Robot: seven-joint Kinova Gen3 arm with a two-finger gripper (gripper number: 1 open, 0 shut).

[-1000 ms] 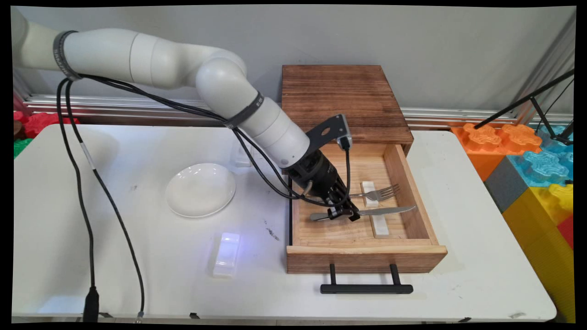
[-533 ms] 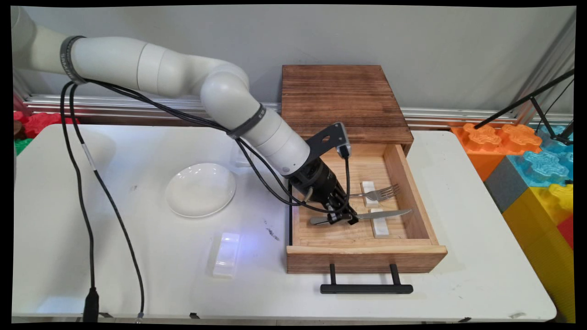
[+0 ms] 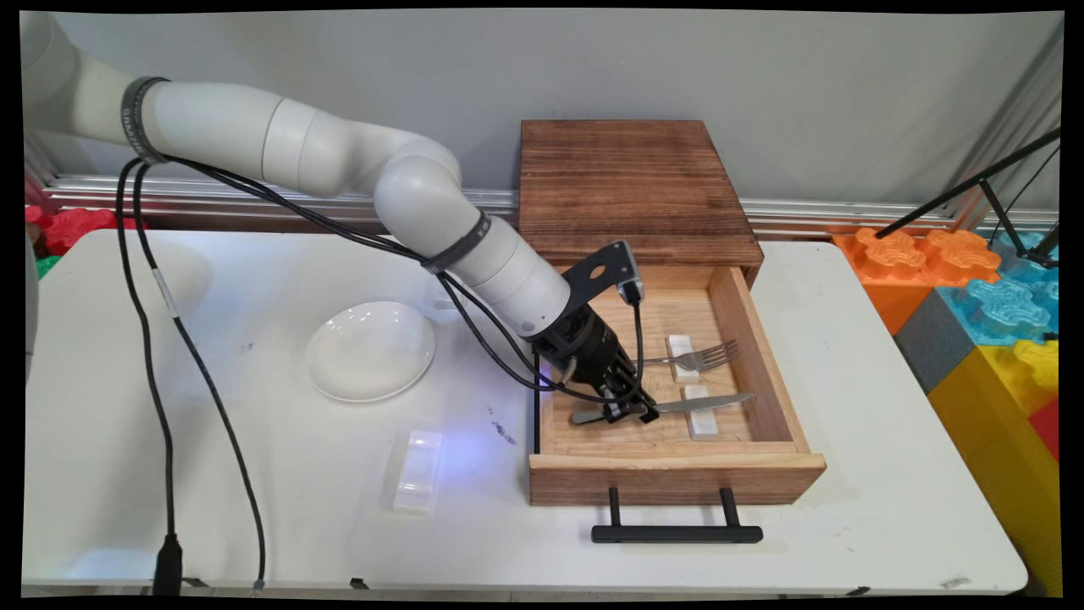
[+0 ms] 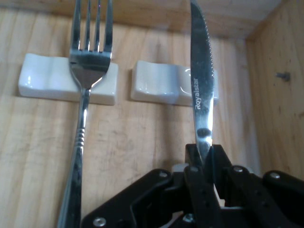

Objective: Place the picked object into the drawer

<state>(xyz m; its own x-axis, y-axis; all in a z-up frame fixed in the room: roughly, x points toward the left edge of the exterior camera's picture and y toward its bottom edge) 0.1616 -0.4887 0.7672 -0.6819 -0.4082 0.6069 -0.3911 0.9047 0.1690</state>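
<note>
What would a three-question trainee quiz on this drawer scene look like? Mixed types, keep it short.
1. True or false: the gripper is shut on the fork.
2. The knife's blade lies over: A) a white rest B) the plate C) the drawer's front wall
3. Fill in: the fork and knife lie inside the open wooden ____.

Key: 1 false, it grips the knife; 2 A; 3 drawer.
</note>
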